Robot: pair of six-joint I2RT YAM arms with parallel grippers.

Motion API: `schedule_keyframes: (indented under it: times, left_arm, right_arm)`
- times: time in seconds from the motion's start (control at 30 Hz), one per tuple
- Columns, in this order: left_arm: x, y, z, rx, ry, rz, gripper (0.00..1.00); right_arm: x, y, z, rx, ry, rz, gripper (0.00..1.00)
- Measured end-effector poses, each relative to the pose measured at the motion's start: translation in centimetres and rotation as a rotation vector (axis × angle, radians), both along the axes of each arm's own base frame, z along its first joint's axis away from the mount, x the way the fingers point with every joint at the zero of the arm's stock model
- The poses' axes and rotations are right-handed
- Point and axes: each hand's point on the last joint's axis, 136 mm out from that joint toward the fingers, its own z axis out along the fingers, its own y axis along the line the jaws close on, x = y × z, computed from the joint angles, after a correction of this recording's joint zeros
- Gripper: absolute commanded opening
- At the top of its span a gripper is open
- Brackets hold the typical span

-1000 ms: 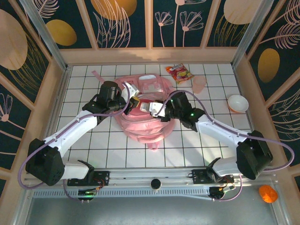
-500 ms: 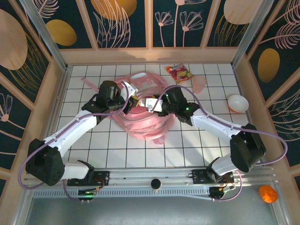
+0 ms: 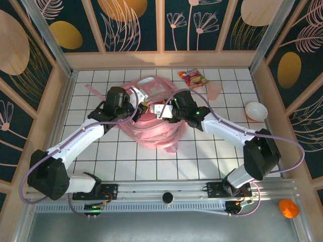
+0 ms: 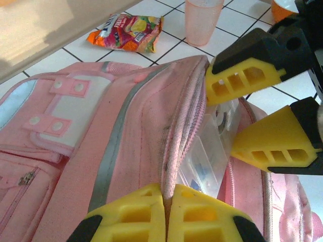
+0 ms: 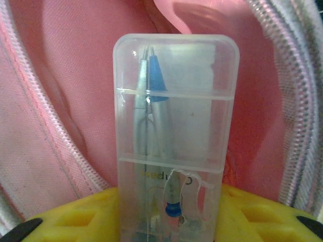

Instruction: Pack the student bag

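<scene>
Student bag point(image 3: 151, 135) at centre of table point(image 3: 101, 151), nudged slightly farther back; clear pen case point(image 5: 174, 131) in its open mouth.
Left gripper point(image 4: 167, 201) pinches the zip rim; right gripper point(image 4: 237, 113) reaches further in, jaws wider around the case, grip unclear.

The top external camera sits high above and behind the arm bases, tilted down toward the far wall. It is distant enough to take in the whole tiled table point(image 3: 101, 161), with the student bag point(image 3: 154, 128) at its middle. The left wrist camera rides low and very near, just behind the left gripper point(image 4: 168, 194). It looks along the bag's zip rim to the far right, where the snack packet point(image 4: 126, 33) and pink cup point(image 4: 202, 20) lie. The right gripper point(image 4: 237, 118) enters this view from the right. The right wrist camera is nearest of all, looking straight into the bag's mouth at the clear pen case point(image 5: 174, 131). All three views share that opening.
</scene>
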Motion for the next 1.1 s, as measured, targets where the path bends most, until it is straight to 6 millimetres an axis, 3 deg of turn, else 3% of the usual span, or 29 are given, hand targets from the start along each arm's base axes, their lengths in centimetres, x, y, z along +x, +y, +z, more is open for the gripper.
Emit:
schedule_keyframes:
  times: [0.4,0.57,0.87,1.1]
  left_arm:
    - [0.1,-0.1,0.5,-0.024,-0.002,0.007,0.0]
    - [0.0,-0.1,0.7,-0.03,-0.001,0.011,0.0]
    - [-0.3,0.0,0.5,-0.054,0.015,0.019,0.0]
    - [-0.4,0.0,0.3,-0.076,0.017,0.03,0.0]
  right_arm:
    - [0.1,0.0,0.3,0.041,0.034,-0.045,0.51]
    - [-0.1,-0.2,1.3,0.121,0.087,-0.111,0.47]
    - [-1.9,-3.6,5.5,0.612,0.387,-0.439,0.41]
    - [-3.5,-4.2,3.8,0.939,0.778,-0.724,0.33]
